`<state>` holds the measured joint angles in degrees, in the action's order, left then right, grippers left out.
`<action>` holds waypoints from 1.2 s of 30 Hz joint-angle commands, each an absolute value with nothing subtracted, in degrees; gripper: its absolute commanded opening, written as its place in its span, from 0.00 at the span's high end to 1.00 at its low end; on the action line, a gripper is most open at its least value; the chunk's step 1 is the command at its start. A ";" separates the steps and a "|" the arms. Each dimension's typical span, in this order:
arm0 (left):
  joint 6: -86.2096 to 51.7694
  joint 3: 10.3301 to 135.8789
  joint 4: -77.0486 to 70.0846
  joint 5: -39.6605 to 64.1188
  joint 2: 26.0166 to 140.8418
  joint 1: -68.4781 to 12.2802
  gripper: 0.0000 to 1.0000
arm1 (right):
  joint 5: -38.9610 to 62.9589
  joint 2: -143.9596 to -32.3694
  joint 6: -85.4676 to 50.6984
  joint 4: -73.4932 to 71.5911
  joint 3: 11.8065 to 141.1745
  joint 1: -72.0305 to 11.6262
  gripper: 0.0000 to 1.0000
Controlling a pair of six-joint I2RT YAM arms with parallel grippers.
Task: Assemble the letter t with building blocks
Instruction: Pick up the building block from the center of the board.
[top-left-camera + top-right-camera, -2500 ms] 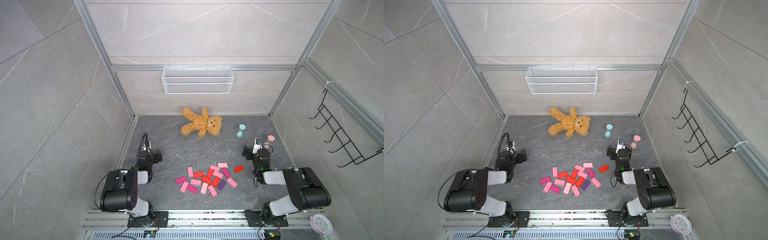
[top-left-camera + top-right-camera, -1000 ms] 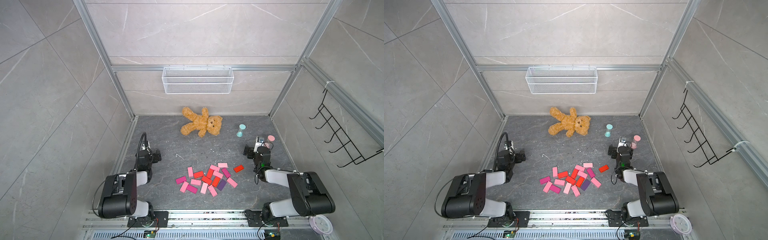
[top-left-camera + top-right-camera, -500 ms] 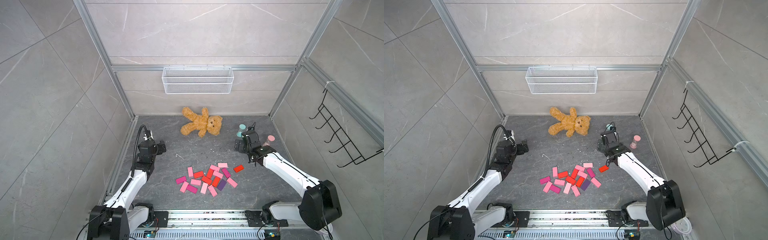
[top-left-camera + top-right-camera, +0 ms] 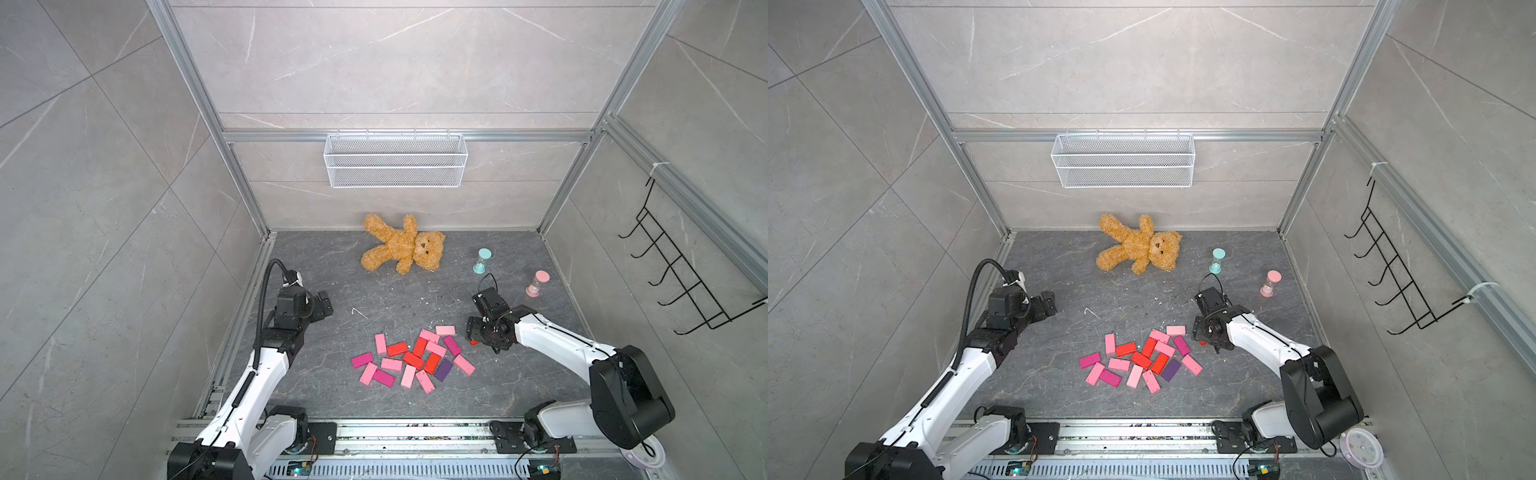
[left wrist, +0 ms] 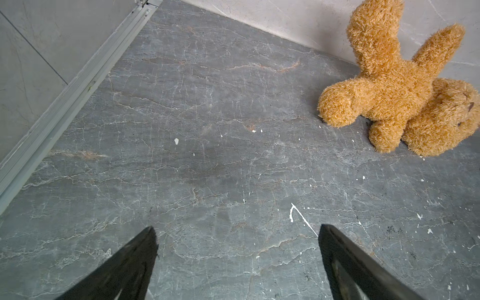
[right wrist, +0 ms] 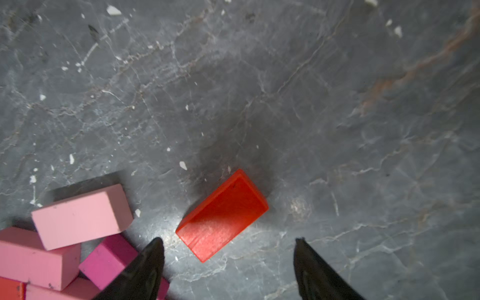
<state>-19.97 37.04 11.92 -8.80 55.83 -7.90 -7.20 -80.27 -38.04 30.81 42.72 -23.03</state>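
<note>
Item: one red flat rectangular block [image 6: 222, 215], lying flat on the dark grey stone bench [image 4: 316, 257], just right of the pink-and-red block heap [image 4: 411, 359]. Your right pincer [image 6: 228, 242] hangs close above it, jaws parted, empty. The block's long axis slants across the jaw line. Your left pincer [image 5: 237, 228] is wide open, empty, well apart to the left.

There are eighteen building blocks [image 4: 412, 360]: nine light pink, five red, three magenta and one purple block [image 4: 443, 370]. Beside them stand two hourglasses, one teal hourglass [image 4: 482, 261] and one pink hourglass [image 4: 537, 284]. There is also one teddy bear [image 4: 405, 249] and one wire basket [image 4: 395, 166].
</note>
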 commanded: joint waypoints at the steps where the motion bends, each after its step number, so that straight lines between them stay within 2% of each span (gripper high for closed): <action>1: -21.09 39.40 13.76 -8.18 53.74 -8.00 0.00 | -5.63 -80.01 -42.89 27.81 40.58 -23.21 0.23; 7: -21.36 39.11 13.37 -7.39 53.80 -7.99 0.00 | -5.87 -81.27 -44.69 24.42 38.68 -23.20 0.30; 21: -21.52 38.17 14.37 -7.39 51.42 -8.00 0.01 | -8.15 -86.07 -42.33 22.76 40.85 -23.21 0.37; 27: -21.71 37.97 14.63 -7.38 50.71 -8.00 0.00 | -9.61 -86.67 -40.77 23.94 41.78 -23.20 0.46; 36: -21.88 37.91 15.60 -7.91 49.26 -8.00 0.00 | -9.89 -89.68 -35.70 26.57 44.16 -23.20 0.67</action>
